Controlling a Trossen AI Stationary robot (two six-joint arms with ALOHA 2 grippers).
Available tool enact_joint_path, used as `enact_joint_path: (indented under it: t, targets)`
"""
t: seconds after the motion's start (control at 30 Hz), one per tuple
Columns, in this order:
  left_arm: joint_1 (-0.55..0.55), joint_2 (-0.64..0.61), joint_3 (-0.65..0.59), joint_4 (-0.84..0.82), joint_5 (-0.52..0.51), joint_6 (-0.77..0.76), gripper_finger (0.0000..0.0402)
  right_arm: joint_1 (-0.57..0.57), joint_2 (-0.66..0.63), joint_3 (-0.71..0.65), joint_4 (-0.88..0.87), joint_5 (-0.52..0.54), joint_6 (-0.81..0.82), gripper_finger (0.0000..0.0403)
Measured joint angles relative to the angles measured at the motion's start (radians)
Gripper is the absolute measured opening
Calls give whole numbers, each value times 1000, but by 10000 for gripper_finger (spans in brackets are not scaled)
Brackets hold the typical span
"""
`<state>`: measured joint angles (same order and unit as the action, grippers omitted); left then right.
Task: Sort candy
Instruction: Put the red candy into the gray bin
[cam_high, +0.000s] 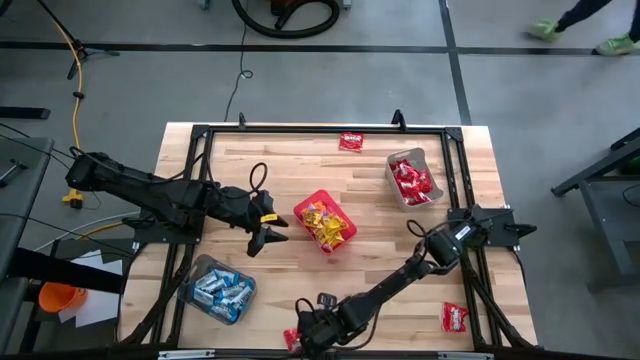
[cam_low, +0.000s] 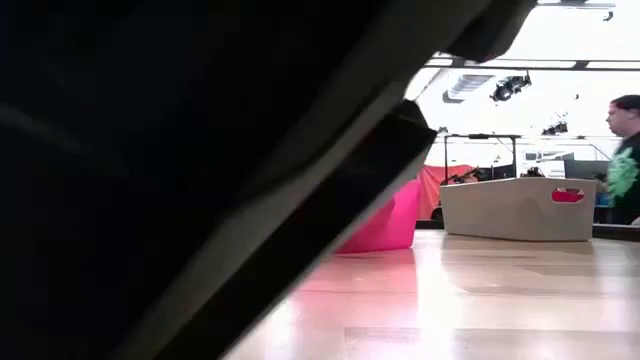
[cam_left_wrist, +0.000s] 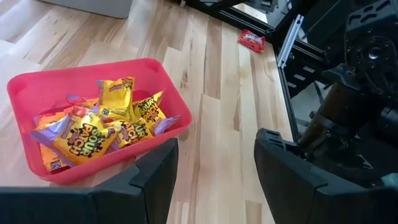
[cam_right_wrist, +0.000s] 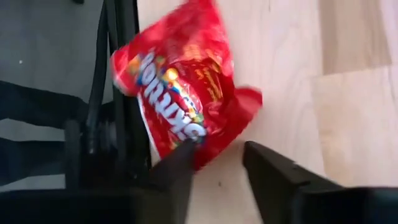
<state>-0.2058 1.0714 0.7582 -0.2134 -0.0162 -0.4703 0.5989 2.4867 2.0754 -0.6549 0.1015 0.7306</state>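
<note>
A shiny red candy packet (cam_right_wrist: 186, 93) lies at the table's near edge (cam_high: 292, 340), partly over the dark frame rail. My right gripper (cam_right_wrist: 217, 158) stands over it, fingers apart, with the packet's end between them. My left gripper (cam_high: 265, 232) hangs open beside the red bin (cam_high: 325, 222) of yellow candy (cam_left_wrist: 99, 127), holding nothing. Red candy fills the grey tub (cam_high: 412, 180), and blue-and-white candy fills the clear tub (cam_high: 218, 290). Loose red packets lie at the far edge (cam_high: 351, 141) and near right (cam_high: 455, 318). My right gripper has one finger (cam_right_wrist: 177, 168) against the end of the packet (cam_right_wrist: 198, 149); the other finger (cam_right_wrist: 273, 174) stands clear of it. The fingers slant down from above. The packet lies flat on the table.
A black frame rail (cam_right_wrist: 118, 93) runs along the table's edges. My right arm (cam_high: 400, 280) stretches across the near right of the table and blocks most of the low view. A person (cam_low: 625, 150) stands beyond the table. Bare wood lies between the bins.
</note>
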Motion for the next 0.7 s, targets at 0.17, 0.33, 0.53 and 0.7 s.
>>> enact_joint_path:
  t: [0.17,0.33,0.53,0.7]
  targets:
    - [0,0,0,0,0,0,200,-15,4,-1,27,3,-12,19]
    - [0,0,0,0,0,1,200,-36,0,-1,22,4,13,5]
    - [0,0,0,-1,0,35,200,-77,-84,-2,-90,69,-32,1]
    - [2,-30,1,-12,0,78,200,-102,-166,-2,-284,150,-69,0]
